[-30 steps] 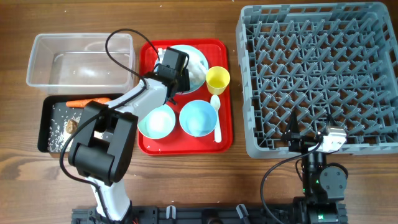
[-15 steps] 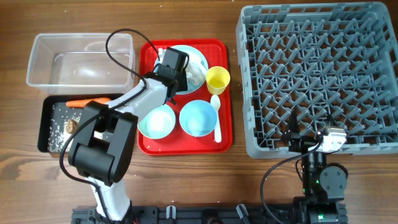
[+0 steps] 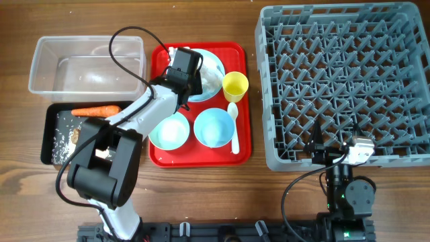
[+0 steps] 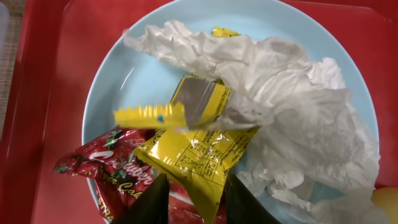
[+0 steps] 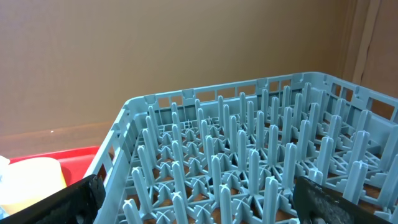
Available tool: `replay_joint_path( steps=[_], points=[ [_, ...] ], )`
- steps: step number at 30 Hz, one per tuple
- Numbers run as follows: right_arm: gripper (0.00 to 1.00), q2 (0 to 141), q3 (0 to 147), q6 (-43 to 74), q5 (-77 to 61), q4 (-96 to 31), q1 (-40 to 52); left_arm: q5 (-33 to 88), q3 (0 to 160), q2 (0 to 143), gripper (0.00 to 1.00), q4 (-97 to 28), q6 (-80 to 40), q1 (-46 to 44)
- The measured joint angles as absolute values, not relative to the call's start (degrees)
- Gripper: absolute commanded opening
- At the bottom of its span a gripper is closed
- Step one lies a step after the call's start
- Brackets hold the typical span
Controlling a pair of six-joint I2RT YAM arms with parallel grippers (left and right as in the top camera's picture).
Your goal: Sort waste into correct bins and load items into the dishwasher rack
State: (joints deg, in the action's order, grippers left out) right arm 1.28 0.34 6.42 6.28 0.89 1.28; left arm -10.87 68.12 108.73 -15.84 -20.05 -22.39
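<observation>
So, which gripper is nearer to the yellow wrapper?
Left. The left gripper straddles the yellow wrapper on the plate; the right gripper is far off by the dishwasher rack.

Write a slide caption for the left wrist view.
Left gripper straddles a yellow wrapper on the blue plate, beside red wrapper and tissue.

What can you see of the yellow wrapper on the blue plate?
The yellow wrapper is a glossy foil-like packet, torn open, with a silvery inside, a zigzag edge and fine dark print. It lies crumpled on the light blue plate, overlapping the red wrapper and touching the white tissue. The left claw straddles its lower corner; whether it pinches is unclear.
</observation>
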Motion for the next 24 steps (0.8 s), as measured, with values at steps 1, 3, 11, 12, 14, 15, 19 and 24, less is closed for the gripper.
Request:
replay_joint_path(
  steps=[1, 3, 11, 12, 14, 15, 19, 24],
  points=[
    [1.00, 1.28, 0.34, 6.42, 6.28, 0.89, 1.28, -10.87, 68.12, 108.73, 0.49, -15.81, -19.90, -22.39],
    [1.00, 1.28, 0.34, 6.44, 6.28, 0.89, 1.28, -10.83, 68.12, 108.73, 0.53, -15.86, -19.86, -22.39],
    [1.00, 1.28, 0.34, 6.42, 6.28, 0.89, 1.28, -10.85, 68.12, 108.73, 0.55, -15.35, -20.01, -22.39],
    [1.00, 1.28, 0.34, 6.44, 6.28, 0.89, 1.28, -10.85, 68.12, 108.73, 0.56, -15.33, -20.01, -22.39],
    [1.00, 1.28, 0.34, 6.44, 6.28, 0.89, 1.28, -10.85, 68.12, 108.73, 0.56, -15.07, -20.01, -22.39],
    [1.00, 1.28, 0.34, 6.42, 6.28, 0.89, 1.28, -10.85, 68.12, 108.73, 0.56, -14.92, -20.01, -22.39],
    [1.00, 1.28, 0.34, 6.42, 6.28, 0.89, 1.28, -10.85, 68.12, 108.75, 0.55, -14.20, -20.01, -22.39],
    [1.00, 1.28, 0.34, 6.42, 6.28, 0.89, 1.28, -10.85, 68.12, 108.81, 0.55, -12.45, -20.01, -22.39]
  ],
)
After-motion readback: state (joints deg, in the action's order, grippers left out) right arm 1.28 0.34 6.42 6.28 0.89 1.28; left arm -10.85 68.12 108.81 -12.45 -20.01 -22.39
